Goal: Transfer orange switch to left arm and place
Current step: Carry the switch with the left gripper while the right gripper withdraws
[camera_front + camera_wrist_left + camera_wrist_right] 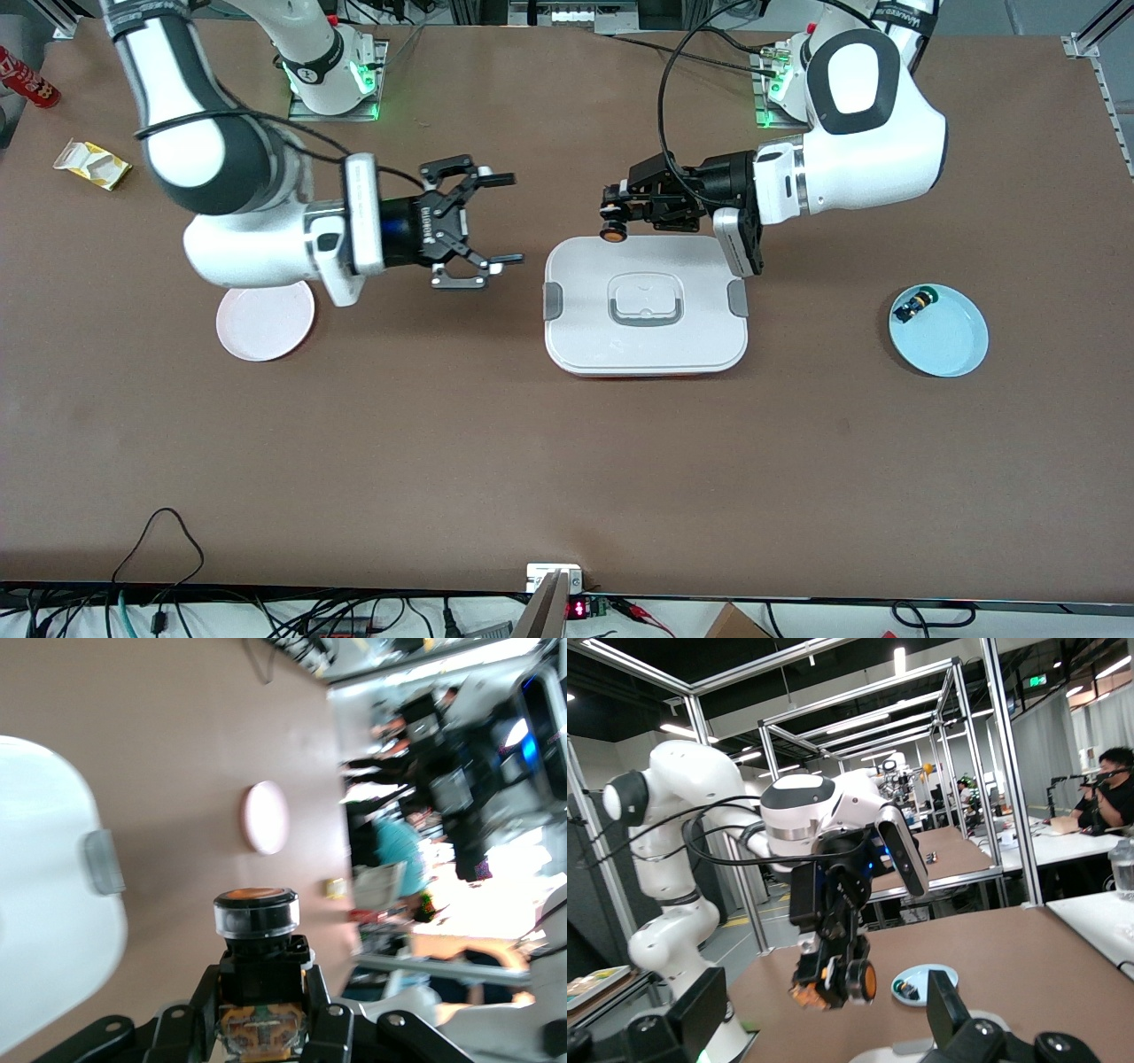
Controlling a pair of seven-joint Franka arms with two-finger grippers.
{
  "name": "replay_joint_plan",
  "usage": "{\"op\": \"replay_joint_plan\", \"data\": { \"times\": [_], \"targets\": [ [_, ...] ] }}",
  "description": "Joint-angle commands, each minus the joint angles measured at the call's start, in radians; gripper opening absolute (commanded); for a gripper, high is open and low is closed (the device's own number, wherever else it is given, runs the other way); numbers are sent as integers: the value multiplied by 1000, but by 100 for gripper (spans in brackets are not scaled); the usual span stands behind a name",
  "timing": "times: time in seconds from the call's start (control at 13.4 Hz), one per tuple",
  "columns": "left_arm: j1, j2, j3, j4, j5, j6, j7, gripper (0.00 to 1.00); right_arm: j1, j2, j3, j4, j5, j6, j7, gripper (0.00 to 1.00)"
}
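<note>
The left claw (613, 215) pinches the orange switch (612, 234) tight, maybe just over the box (646, 306) edge, while the right claw (501, 219) hangs wide open above the bench (567, 461).

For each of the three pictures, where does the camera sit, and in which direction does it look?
Front view: high across the table, facing both arms; left gripper holds the orange switch over the box edge; right gripper open.
Left wrist view: on the left wrist, looking past the switch toward the pink plate.
Right wrist view: on the right wrist, facing the left arm and switch.
All three views show the switch.
</note>
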Motion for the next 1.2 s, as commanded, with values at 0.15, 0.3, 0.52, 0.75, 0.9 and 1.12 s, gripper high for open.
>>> {"op": "replay_joint_plan", "data": {
  "times": [0.15,0.3,0.52,0.75,0.9,1.12],
  "targets": [
    [11,16,2,40,390,-91,17,31,-41,-16,-96,-2,-139,-188,253,100],
    [18,31,2,68,568,-132,18,31,-41,-30,-104,-2,-180,-206,394,100],
    [41,68,2,155,827,-250,35,31,-38,-50,-104,0,-295,-177,678,100],
    [58,88,5,210,1039,-344,134,32,-32,-49,-104,0,-375,-98,861,100],
    [89,103,5,207,1137,-404,219,33,-32,-45,-104,0,-429,-64,1037,100],
    [147,147,5,200,1335,-402,436,33,-24,-42,-104,3,-447,46,1195,100]
  ]
}}
